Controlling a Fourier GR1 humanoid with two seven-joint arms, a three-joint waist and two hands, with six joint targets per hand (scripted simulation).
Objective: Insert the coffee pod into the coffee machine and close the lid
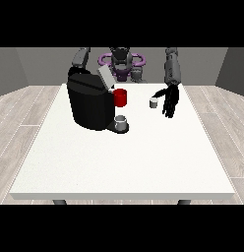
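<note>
Coffee pod (pixel 153 102), a small pale cylinder, is sitting upright on the white table (pixel 124 162), well apart from the coffee machine (pixel 90 101) on its camera-right side and not yet lifted. The hand at the view's right (pixel 169 102) is hanging just beside the pod, on the side away from the machine, with its fingers pointing down and looking relaxed; whether any finger is touching the pod is too small to tell, and nothing is showing a pinch around it.

Judging from this, the task is sitting at its start: the pod is waiting to be grasped, carried to the machine's pod holder and dropped in, and the lid (pixel 106 77), which is standing raised and tilted above the machine's upper corner, is waiting to be pushed down. The red pod holder is fixed to the machine's side, and a small grey cup (pixel 121 121) is resting on the machine's base tray.

The machine is blocking the other arm, so the hand on that side is mostly hidden. The pod slot under the lid is in sight from this angle
</note>
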